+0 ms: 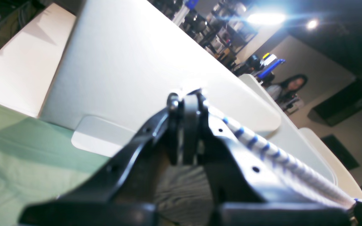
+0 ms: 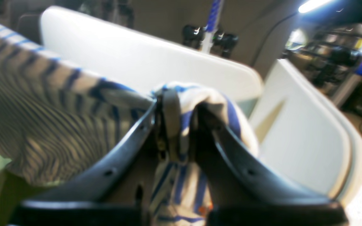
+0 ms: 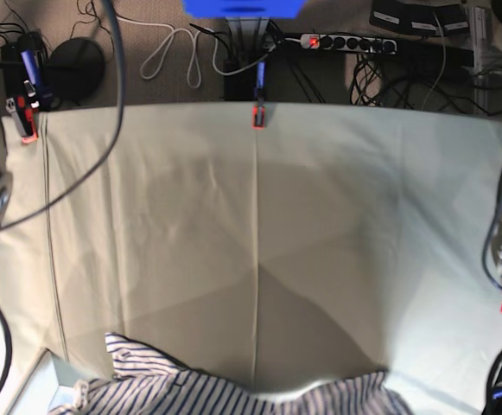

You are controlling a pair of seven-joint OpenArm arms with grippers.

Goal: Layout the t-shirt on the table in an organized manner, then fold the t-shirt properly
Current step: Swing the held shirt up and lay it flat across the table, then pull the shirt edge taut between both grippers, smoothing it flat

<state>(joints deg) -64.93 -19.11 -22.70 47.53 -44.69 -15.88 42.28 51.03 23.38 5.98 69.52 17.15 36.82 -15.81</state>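
- You are in the layout step: both arms hold the t-shirt point(image 3: 233, 393) up, and it is not yet spread flat.
- Your left gripper point(image 1: 187, 108) has its jaws pinched together on a rolled, striped edge of the shirt, which runs taut away from the tips towards the lower right of the left wrist view.
- Your right gripper point(image 2: 174, 103) is clamped on a bunched wad of striped fabric; the cloth spills over the jaw on one side and drapes away in a wide sheet on the other.
- In the base view only the lower part of the shirt shows, lying along the near edge of the table point(image 3: 320, 216). The rest of the green cloth beyond it is bare.
- Neither gripper shows in the base view, so you cannot tell which parts of the garment you hold.
- Next, by my reading, carry both grips out over the middle of the table, keeping them apart so the fabric stays stretched, then lower it flat.
- Watch the right side: that bunched grip may trap more than one layer and leave a crumple when released.
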